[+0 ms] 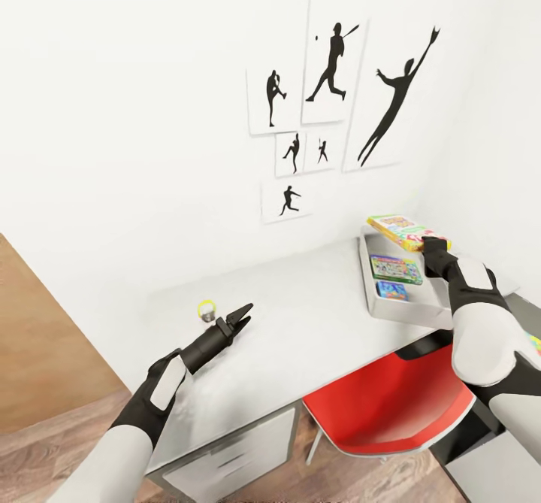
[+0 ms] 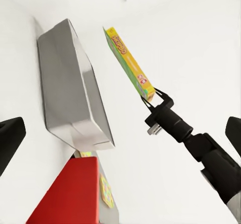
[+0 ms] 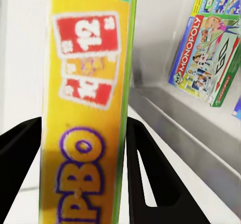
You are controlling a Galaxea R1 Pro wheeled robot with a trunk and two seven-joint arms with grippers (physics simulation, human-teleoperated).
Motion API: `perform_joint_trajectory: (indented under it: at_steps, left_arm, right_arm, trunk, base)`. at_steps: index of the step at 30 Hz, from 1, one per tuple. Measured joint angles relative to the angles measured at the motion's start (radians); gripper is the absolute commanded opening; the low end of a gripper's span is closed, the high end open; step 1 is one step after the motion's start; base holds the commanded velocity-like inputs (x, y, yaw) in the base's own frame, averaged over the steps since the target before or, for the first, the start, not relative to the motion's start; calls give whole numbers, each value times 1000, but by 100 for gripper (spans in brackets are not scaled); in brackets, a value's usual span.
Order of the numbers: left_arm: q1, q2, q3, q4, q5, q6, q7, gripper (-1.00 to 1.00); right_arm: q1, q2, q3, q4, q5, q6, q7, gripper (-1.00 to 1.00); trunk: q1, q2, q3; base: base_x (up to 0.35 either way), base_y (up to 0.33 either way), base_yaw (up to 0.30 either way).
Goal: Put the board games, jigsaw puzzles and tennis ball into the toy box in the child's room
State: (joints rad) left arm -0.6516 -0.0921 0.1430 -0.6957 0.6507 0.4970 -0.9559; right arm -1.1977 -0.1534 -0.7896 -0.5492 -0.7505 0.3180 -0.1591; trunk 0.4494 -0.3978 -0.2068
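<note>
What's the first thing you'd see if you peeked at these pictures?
The bright yellow game box, pinched in the right gripper above the grey toy box at the table's far right. Then the black baseball pictures on the white wall, and the red chair tucked under the table.

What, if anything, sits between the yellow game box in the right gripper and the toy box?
Nothing visible. The right gripper holds the yellow board game over the toy box's open top. Two games already lie flat inside, low on its floor, leaving free room.
</note>
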Motion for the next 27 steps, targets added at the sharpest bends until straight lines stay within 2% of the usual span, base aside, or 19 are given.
perform_joint_trajectory:
  at_steps: [1,6,8,9,12,13,14,16,17,22,23,26,27]
  left_arm:
    - [0,0,0,0,0,0,0,100]
    - [0,-8,-1,-73,47,86,17,100]
    - [0,-19,-10,-132,73,134,70,100]
    - [0,-19,-10,-133,73,135,71,100]
    - [-2,-37,-55,-235,121,195,219,100]
    - [-2,-37,-56,-236,121,195,221,100]
    - [-4,-42,-77,-272,150,209,281,100]
    - [-6,-48,-123,-338,229,228,411,100]
    - [-6,-48,-124,-339,229,228,414,100]
    - [-9,-51,-247,-438,457,245,736,100]
    - [-9,-51,-248,-438,458,245,738,100]
    - [-10,-52,-310,-463,541,240,869,100]
    - [-10,-52,-311,-464,542,240,870,100]
  right_arm:
    - [0,0,0,0,-1,0,0,-100]
    - [0,-1,0,5,0,-1,0,-100]
    - [0,-2,0,4,0,-1,0,-100]
    - [0,-2,0,4,-1,-1,0,-100]
    - [0,-8,-2,3,1,-1,0,-100]
    - [0,-8,-1,3,-1,-1,0,-100]
    - [0,-12,-2,3,1,-1,0,-100]
    - [0,-19,-2,2,0,-1,0,-100]
    - [1,-19,-2,2,-2,-2,0,-100]
    - [1,-29,-3,0,0,-2,1,-100]
    - [1,-29,-2,0,-1,-3,1,-100]
    - [1,-33,-4,-3,0,-3,1,-100]
    - [1,-33,-3,-3,0,-3,1,-100]
  trunk:
    - [0,0,-2]
    - [0,0,-8]
    - [0,0,-10]
    - [0,0,-11]
    - [0,0,-12]
    - [0,0,-12]
    - [0,0,-13]
    - [0,0,-13]
    - [0,0,-13]
    - [0,0,-14]
    - [0,0,-14]
    - [0,0,-14]
    - [0,0,-14]
  base:
    - [0,0,84]
    - [0,0,65]
    - [0,0,36]
    - [0,0,29]
    - [0,0,20]
    - [0,0,15]
    - [0,0,12]
    - [0,0,9]
    - [0,0,8]
    - [0,0,4]
    - [0,0,2]
    - [0,0,2]
    - [0,0,1]
